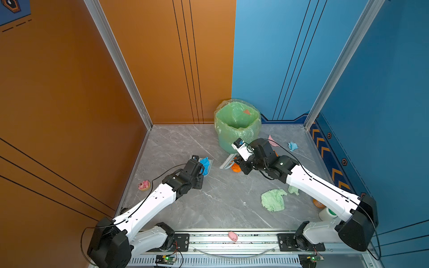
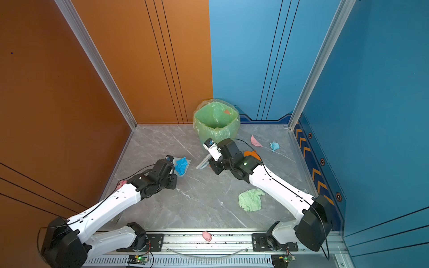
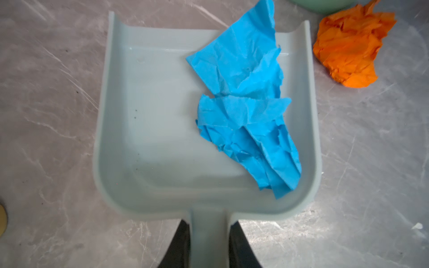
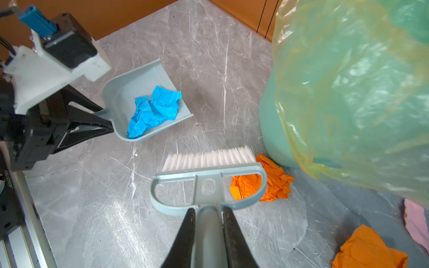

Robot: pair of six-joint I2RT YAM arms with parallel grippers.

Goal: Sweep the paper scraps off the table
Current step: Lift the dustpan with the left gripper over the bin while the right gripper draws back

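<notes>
Grey, white-veined marble-look table (image 1: 209, 208), aluminium rail (image 1: 255, 239) along the near edge. It is boxed in by an orange wall panel (image 1: 69, 92) at left and back and a blue wall panel (image 1: 290, 58) at back and right. A round bin with a translucent yellow-green plastic liner (image 1: 236, 125) stands at the back middle, with an orange bit inside.

Left gripper (image 3: 210, 232): fingers (image 3: 181, 243) are pinched tight on both sides of the handle of a pale grey-blue plastic dustpan (image 3: 151, 116). The pan lies flat on the table, lip turned toward the bin. A crumpled bright blue paper scrap (image 3: 243, 104) lies inside along one side wall, one corner poking past the lip.

Right gripper (image 4: 209, 222): fingers (image 4: 232, 236) are closed hard on the handle of a pale blue plastic hand brush with white bristles (image 4: 209, 176). The bristles are held above the table, apart from the pan. A crumpled orange paper wad (image 4: 276, 183) sits at the brush's end, partly under its frame and just beside the bin's base.

Other scraps lie loose on the right half of the table:
- a large pale green wad (image 1: 274, 199) in the open
- a small pale green piece (image 1: 293, 190) against the right arm
- a pink sheet (image 2: 255, 141) and a small blue wad (image 2: 274, 146) near the back right
- a second orange piece (image 4: 369, 250) by the right wrist

A small pink pig figurine (image 1: 232, 236) sits on the front rail.
</notes>
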